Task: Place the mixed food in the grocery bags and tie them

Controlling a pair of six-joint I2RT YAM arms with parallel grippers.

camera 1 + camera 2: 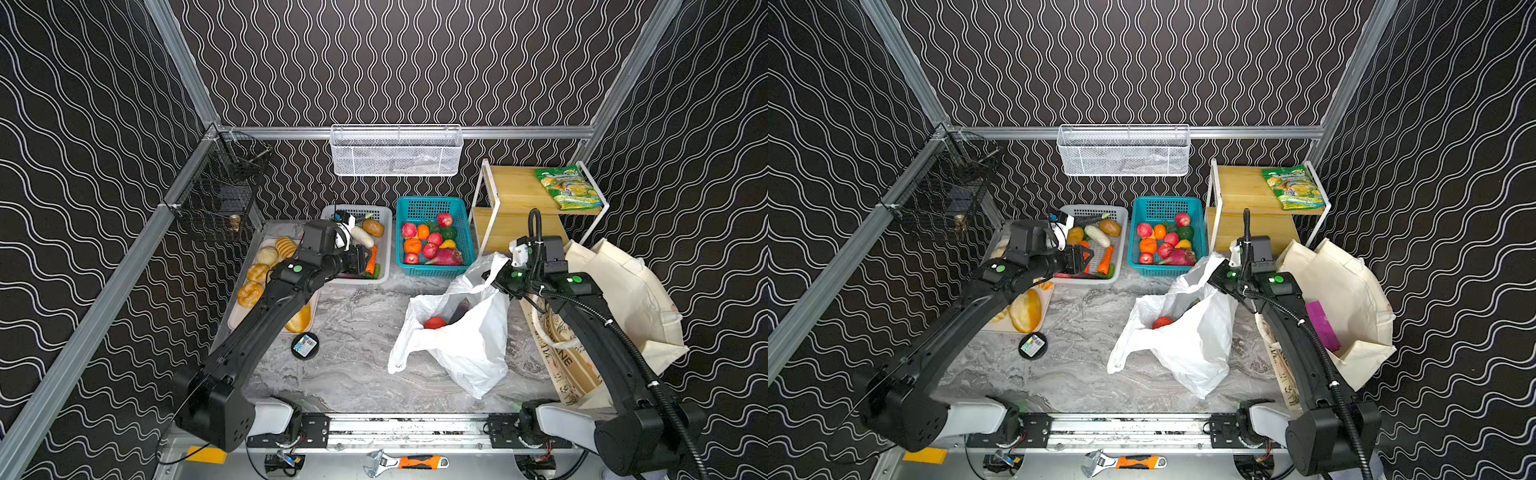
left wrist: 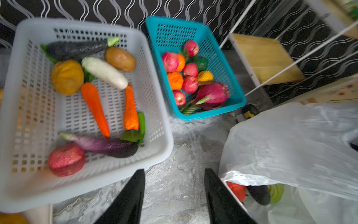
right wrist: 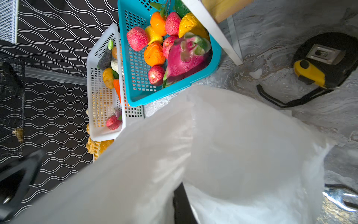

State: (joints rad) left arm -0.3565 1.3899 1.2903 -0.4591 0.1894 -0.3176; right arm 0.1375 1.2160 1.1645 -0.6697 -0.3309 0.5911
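Marbled tabletop [image 1: 353, 332] is being shown in both top views, with the white plastic carrier bag [image 1: 465, 345] slumping open on it. The bag's upper edge is being pinched and lifted by the right gripper [image 1: 492, 276], whose jaws are being pressed shut on the film. A tomato [image 1: 434, 322] and the bagged aubergine [image 1: 461, 309] are lying in the mouth below those fingertips. The canvas tote [image 1: 623, 299] is leaning behind that arm, with a purple packet [image 1: 1323, 324] showing inside it. The left gripper [image 1: 361, 259] is being held over the near rim of the white basket [image 1: 389, 245], well apart from the bag.

Through the blurred left wrist view, the fingers [image 2: 131, 197] are being shown spread apart, with bare tabletop between them and nothing gripped. A loose aubergine [image 2: 108, 145] is lying in the basket just beyond one fingertip. The bag's mouth is lying just beside the other finger, its tomato, aubergine and a sliver of cabbage [image 2: 277, 192] being partly covered by film.

Through the right wrist view, white film is filling most of the picture. One dark finger [image 3: 182, 203] is being glimpsed at the fold, its partner is being hidden, and the bag's contents cannot be made out.
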